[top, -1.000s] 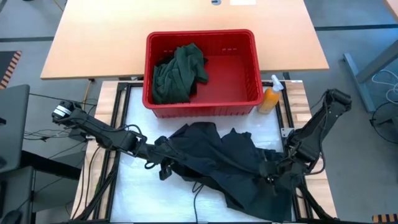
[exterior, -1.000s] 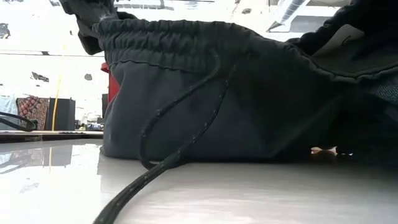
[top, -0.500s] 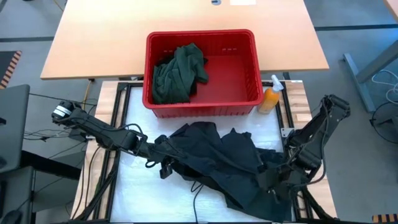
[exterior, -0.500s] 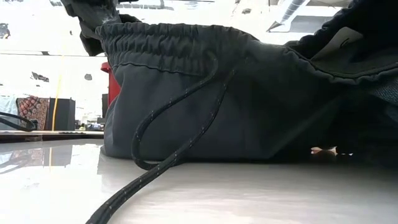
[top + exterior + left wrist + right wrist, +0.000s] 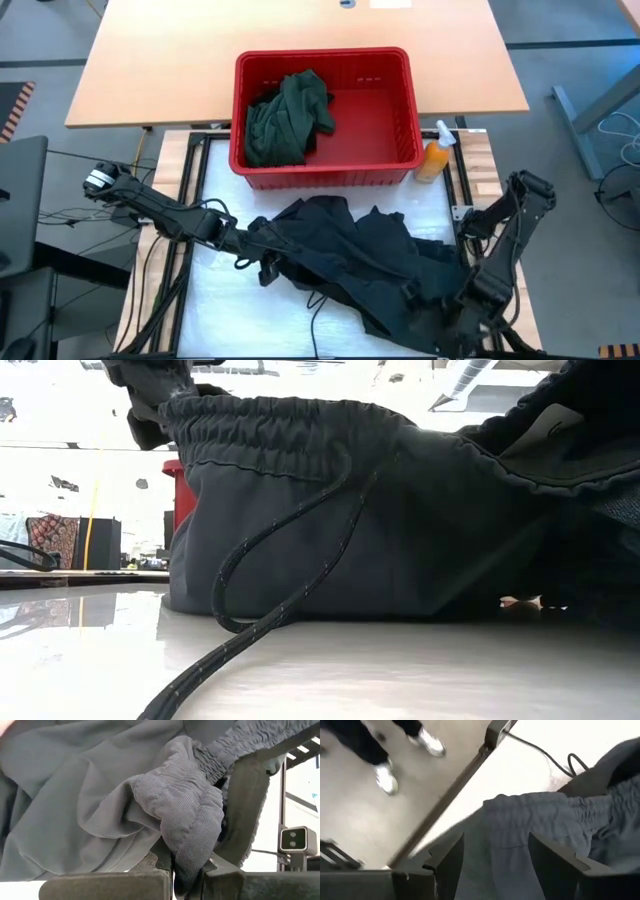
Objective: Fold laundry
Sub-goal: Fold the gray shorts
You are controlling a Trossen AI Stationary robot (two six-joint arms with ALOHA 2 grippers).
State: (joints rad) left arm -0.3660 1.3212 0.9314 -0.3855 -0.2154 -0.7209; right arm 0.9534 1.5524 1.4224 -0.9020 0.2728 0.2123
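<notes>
I've got the table under the high camera, white sheet on the work area. Biggest item on it: the dark garment, crumpled across the middle and right of the sheet, elastic waistband and drawstring visible in the low view, cord looping down onto the table surface.

Red basket sits at the far edge of the sheet, just beyond the dark garment. A green garment is bunched in its left half, right half bare. Orange spray bottle stands just beside the basket's right wall.

Left arm reaches in from the left edge. My left hand is at the garment's left end, clamped tight on a fold of the gathered waistband; the left wrist camera shows fabric pinched between the fingers, bulging out above them.

Right arm comes in from the right, bent down to the near-right corner. My right hand sits at the garment's near-right edge. Right wrist view: fingers spread wide, grey waistband cloth lying between them, not pinched.

A person's legs and light shoes show on the floor past the table edge in the right wrist view.
</notes>
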